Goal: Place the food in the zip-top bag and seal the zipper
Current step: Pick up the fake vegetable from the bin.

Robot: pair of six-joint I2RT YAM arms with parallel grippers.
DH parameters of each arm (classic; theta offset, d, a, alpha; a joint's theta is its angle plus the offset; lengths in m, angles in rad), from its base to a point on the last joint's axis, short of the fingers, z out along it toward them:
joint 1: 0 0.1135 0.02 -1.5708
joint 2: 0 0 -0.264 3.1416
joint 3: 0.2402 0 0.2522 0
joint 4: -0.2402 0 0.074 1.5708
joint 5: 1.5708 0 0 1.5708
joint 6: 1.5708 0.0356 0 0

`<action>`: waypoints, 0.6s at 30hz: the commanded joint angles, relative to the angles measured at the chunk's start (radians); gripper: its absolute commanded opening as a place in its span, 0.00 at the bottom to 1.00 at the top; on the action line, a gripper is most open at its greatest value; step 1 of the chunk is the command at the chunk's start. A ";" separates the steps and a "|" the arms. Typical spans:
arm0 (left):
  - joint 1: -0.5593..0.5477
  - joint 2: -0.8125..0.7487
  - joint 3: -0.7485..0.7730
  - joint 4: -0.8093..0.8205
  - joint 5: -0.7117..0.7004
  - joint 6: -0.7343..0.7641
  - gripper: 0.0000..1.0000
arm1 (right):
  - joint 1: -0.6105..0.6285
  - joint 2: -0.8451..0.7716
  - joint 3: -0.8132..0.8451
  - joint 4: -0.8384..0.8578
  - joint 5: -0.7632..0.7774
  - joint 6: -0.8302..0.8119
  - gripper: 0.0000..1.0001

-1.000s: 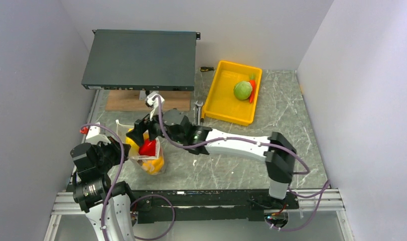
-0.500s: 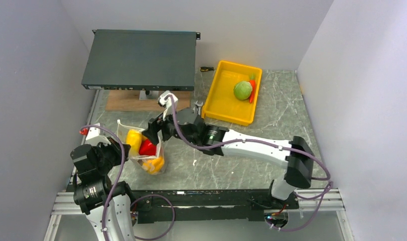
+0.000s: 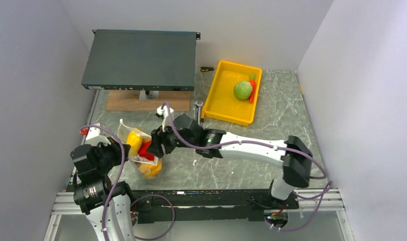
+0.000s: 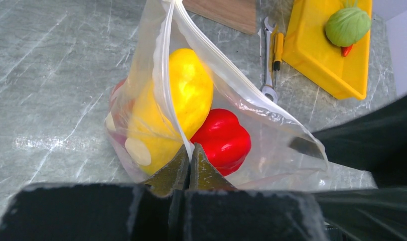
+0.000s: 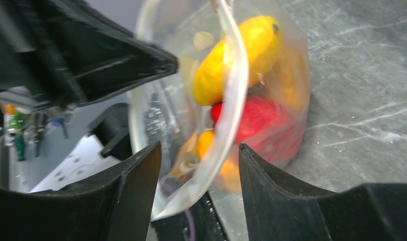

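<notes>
Zip-top bag (image 3: 145, 159): stood on the near left of the table (image 3: 241, 165), mouth held up and parted.
Zipper (image 4: 166, 75): a whitish strip along the mouth; unsealed.
Left gripper (image 4: 189, 151): closed tight on the zipper strip at the bag's near rim, no gap seen between the tips.
Right gripper (image 5: 198, 149): fingers partly open; the bag's rim is seen passing between them, though whether it is touched cannot be told.
Food in the bag: a yellow pepper (image 4: 186, 95) uppermost; a red pepper (image 4: 224, 138) pressed against it, lower and to the right; an orange piece (image 5: 206, 143) underneath, only partly seen.
Food outside the bag: a green cabbage (image 3: 243, 90) and an orange carrot (image 3: 252, 91), touching, in the yellow tray (image 3: 226, 108) at the far right, well apart from the bag.
Beside the tray: a wrench (image 4: 265, 65) and a screwdriver (image 4: 277, 47), laid just off its left edge.
</notes>
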 commanded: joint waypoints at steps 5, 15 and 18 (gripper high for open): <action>0.004 0.000 0.012 0.046 0.008 0.002 0.00 | -0.108 -0.305 -0.153 0.186 -0.083 0.150 0.59; 0.005 -0.004 0.011 0.045 0.009 0.003 0.00 | -0.299 -0.436 -0.283 -0.099 0.532 -0.020 0.68; 0.004 0.000 0.012 0.048 0.009 0.003 0.00 | -0.369 -0.446 -0.361 -0.085 0.692 -0.062 0.67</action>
